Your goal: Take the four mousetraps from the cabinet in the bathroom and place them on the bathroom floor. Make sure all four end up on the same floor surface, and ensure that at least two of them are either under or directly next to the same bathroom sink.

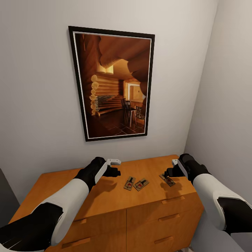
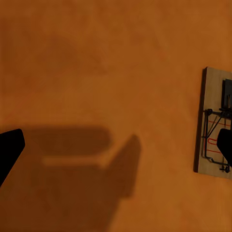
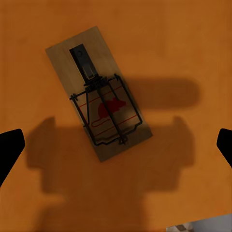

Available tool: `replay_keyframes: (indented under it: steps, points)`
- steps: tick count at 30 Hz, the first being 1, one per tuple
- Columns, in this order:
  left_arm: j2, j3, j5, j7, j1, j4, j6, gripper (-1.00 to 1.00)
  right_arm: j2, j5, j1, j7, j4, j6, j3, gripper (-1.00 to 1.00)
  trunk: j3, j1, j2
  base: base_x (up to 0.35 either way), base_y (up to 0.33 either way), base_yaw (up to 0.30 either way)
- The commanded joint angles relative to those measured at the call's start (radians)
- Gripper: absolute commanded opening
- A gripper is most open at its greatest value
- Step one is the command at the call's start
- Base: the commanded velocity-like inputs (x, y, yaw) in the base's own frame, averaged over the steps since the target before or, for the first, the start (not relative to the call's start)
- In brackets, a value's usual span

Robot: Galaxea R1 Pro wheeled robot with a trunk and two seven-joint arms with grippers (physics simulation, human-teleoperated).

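Right pincer [image 3: 116, 145] hovers spread wide over the mousetrap [image 3: 98, 93] nearest the cabinet [image 1: 87, 210] top's right edge, left pincer [image 1: 115, 167] likewise agape beside two more mousetraps [image 1: 135, 183], and a crooked pinch could skid that flat board off the edge.

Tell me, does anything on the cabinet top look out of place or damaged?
Nothing looks damaged. Three mousetraps lie flat on the cabinet, each at its own angle, two close together. The task names four; a fourth is not visible.
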Motion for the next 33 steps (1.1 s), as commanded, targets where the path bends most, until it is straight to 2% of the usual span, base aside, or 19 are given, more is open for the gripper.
replay_keyframes:
  steps: [1,33]
  points:
    - [0.001,-0.006,0.005,0.002,-0.001,-0.001,0.004,1.0,0.0,0.01,-0.001,0.008,-0.001,0.004,-0.005,1.0,-0.002,0.0,-0.001,0.0,0.0,0.0]
    - [0.001,-0.006,0.006,0.002,-0.001,-0.001,0.004,1.0,0.0,0.012,-0.001,0.008,-0.001,0.003,-0.005,1.0,-0.002,0.0,-0.001,0.0,0.0,0.0]
